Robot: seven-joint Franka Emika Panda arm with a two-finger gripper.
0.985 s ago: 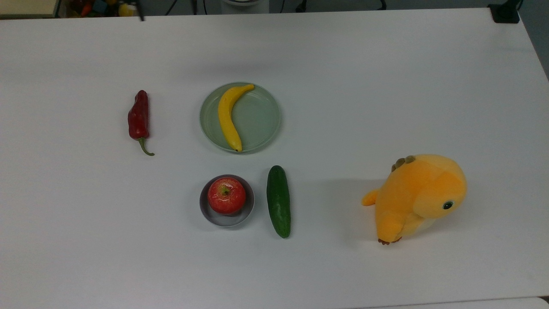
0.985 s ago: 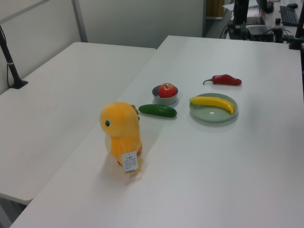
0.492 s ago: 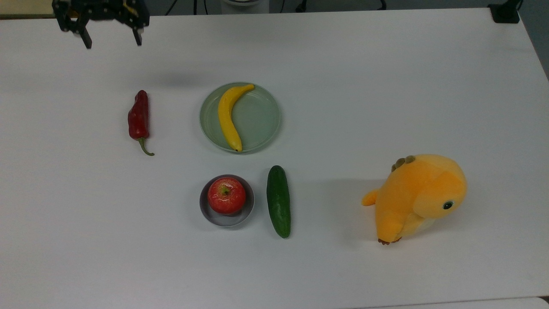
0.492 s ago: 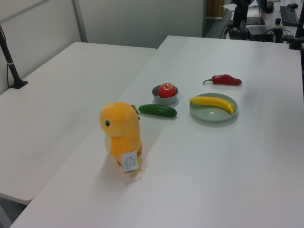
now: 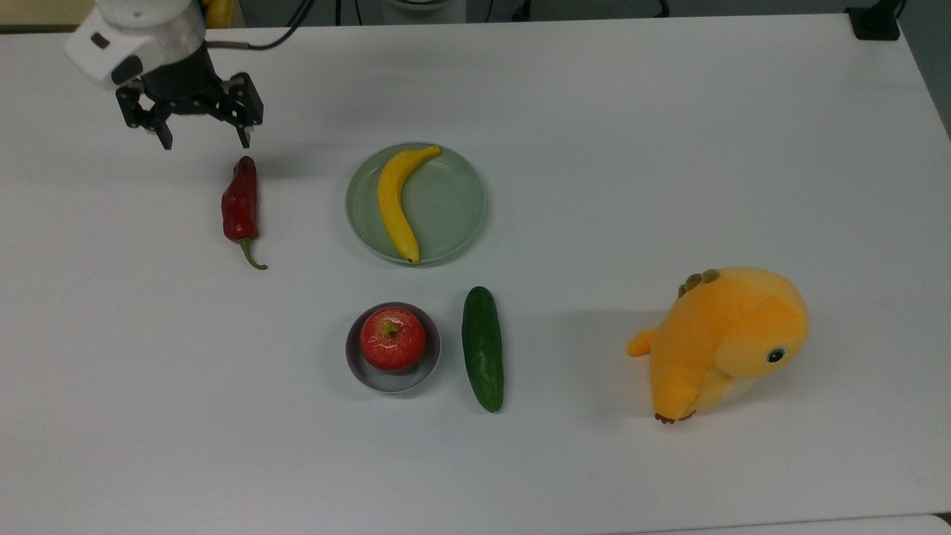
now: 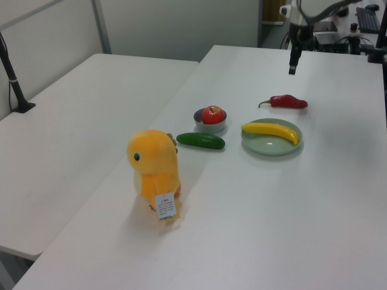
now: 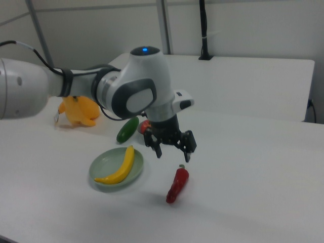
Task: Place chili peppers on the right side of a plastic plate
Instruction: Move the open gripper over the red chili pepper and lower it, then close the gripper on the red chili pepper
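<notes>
Landmark: the plastic plate [image 5: 453, 204], pale green, with a banana [image 5: 396, 200] lying on its half toward the top view's left.

Nearest the top view's bottom edge, below the plate: grey bowl [image 5: 356, 364] with an apple [image 5: 392, 338] in it, a cucumber [image 5: 483, 348] just beside the bowl, and a plush toy [image 5: 724, 342] well off toward the top view's right.

The chili [image 5: 241, 200] lies on the table [image 5: 669, 111], well apart from the plate on the top view's left, not touching it. Its long axis runs near-to-far in the top view, roughly parallel to the banana, with the green stem at the near end.

Farther still from the plate on that same side is the gripper [image 5: 202, 139], fingers spread wide, holding nothing, raised off the table. It hangs just beyond the chili's far, blunt tip, slightly offset to the top view's left. In the right view the gripper [image 7: 172, 153] sits above the chili [image 7: 177, 183], apart from it. Judgement: the finger gap runs across the chili's length, so closing over the body needs a short shift toward the stem end and then a descent.

Versus half a second ago, the gripper has come in from the table's far corner toward the chili, and the white wrist is now in the top view. Chili, plate and the other things are unmoved.
</notes>
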